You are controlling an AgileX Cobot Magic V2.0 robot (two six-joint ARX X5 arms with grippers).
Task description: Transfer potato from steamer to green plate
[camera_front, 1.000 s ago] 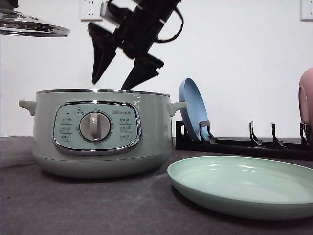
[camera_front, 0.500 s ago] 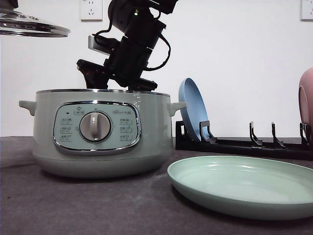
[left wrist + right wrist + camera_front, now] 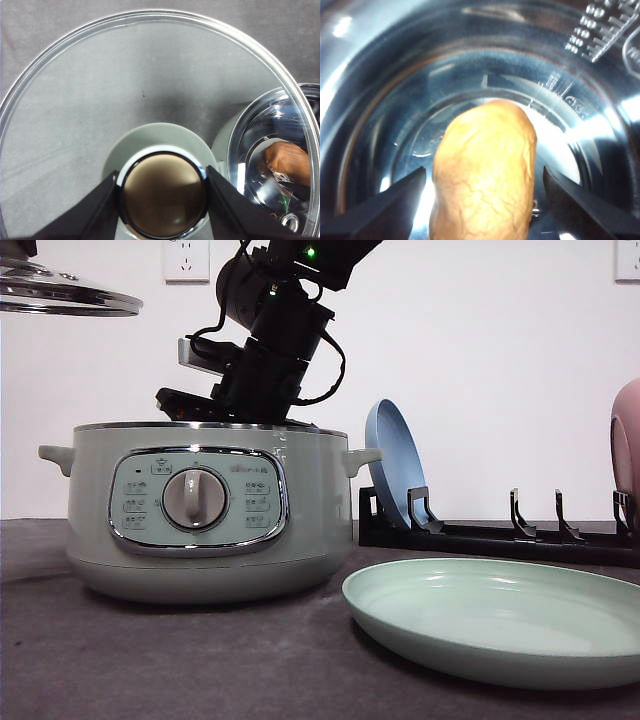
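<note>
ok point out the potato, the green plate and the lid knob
potato (image 3: 482, 170), right wrist view, middle of its skin
green plate (image 3: 560, 665), front view, front outer wall
lid knob (image 3: 163, 194), left wrist view, its dark top

My table, and what sits on it

In my front view the dark grey table (image 3: 200, 660) has a matte, cloth-like top, and it carries the sage-green steamer (image 3: 205, 510) on my left side, its dial panel facing me. The green plate (image 3: 500, 620) lies flat just beside the steamer on my right, nearer to me, with a narrow strip of bare table between them. Behind the plate a black dish rack (image 3: 500, 535) runs along the back, holding a blue plate (image 3: 395, 465) upright on edge and a pink plate (image 3: 627, 455) at the far right edge.
</note>
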